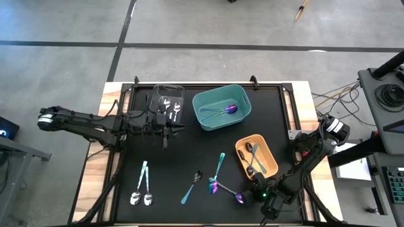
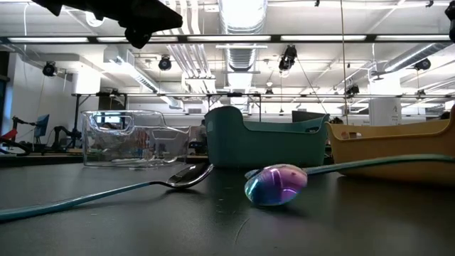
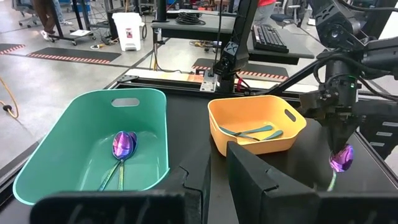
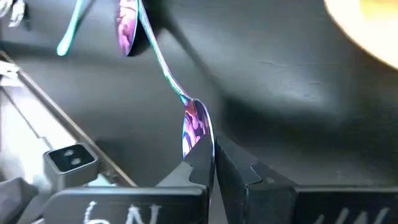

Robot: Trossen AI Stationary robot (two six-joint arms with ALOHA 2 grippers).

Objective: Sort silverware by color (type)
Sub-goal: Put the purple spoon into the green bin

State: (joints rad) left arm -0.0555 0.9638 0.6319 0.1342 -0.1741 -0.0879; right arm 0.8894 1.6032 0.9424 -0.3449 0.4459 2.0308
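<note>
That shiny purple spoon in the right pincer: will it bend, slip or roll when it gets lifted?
The purple spoon looks like thin polished metal, so it is probably stiff and light. Its glossy bowl is pinched at the very tips of the right pincer, so it may slip or swivel. The curved bowl could rock if set down.

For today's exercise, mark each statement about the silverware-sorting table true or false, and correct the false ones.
1. The right gripper is shut on an iridescent purple spoon. True.
2. The teal bin holds silver spoons. False: it holds iridescent purple-blue ones.
3. The orange bin is empty. False: dark utensils with teal handles lie in it.
4. Two silver spoons lie loose on the black mat. True.
5. The left gripper is beside the clear bin. True.
</note>
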